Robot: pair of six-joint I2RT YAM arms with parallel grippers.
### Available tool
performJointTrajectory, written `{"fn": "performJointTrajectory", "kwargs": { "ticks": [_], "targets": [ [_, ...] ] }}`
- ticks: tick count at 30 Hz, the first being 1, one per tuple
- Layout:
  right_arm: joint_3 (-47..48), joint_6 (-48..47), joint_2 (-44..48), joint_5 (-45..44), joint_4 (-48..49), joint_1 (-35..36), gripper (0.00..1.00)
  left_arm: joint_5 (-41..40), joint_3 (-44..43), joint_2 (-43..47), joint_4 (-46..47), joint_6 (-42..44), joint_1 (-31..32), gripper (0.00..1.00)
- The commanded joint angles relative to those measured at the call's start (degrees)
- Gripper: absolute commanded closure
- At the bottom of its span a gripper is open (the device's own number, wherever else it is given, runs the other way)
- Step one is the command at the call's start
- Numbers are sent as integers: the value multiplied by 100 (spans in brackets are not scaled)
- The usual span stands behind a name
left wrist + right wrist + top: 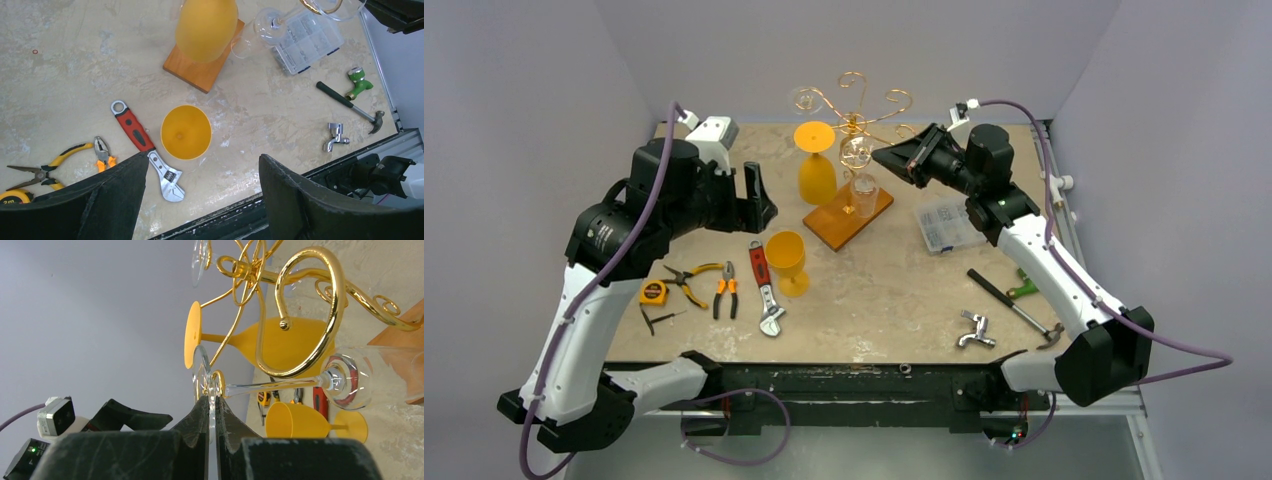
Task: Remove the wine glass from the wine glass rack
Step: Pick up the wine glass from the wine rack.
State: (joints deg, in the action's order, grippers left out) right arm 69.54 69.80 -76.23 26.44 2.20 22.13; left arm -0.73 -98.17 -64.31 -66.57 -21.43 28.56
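The golden wine glass rack (855, 108) stands on its orange-brown wooden base (848, 217) at the back middle of the table. A clear wine glass (863, 184) hangs upside down from one spiral arm (334, 305). My right gripper (212, 402) is shut on the rim of this glass's foot (201, 371); the stem (275, 385) runs right to the bowl (372, 377). A yellow glass (816, 170) and another clear glass (804, 98) also hang on the rack. My left gripper (202, 162) hovers open over the table's left half, holding nothing.
A yellow goblet (787, 258) stands upright in front of the rack. Around it lie a red-handled wrench (764, 287), pliers (724, 290) and a tape measure (653, 292). On the right are a plastic parts box (947, 224), a hammer (1014, 305) and a metal tap (974, 330).
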Motion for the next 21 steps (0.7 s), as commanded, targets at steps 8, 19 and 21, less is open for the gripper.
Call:
{"fn": "performJointTrajectory", "kwargs": {
  "ticks": [8, 19, 21],
  "targets": [
    [280, 438, 266, -124, 279, 32, 100, -94, -15, 251, 77, 25, -35, 21],
    [485, 628, 310, -151, 224, 36, 100, -77, -3, 315, 59, 32, -34, 21],
    [518, 661, 319, -164, 222, 32, 100, -83, -25, 321, 38, 41, -34, 21]
  ]
}}
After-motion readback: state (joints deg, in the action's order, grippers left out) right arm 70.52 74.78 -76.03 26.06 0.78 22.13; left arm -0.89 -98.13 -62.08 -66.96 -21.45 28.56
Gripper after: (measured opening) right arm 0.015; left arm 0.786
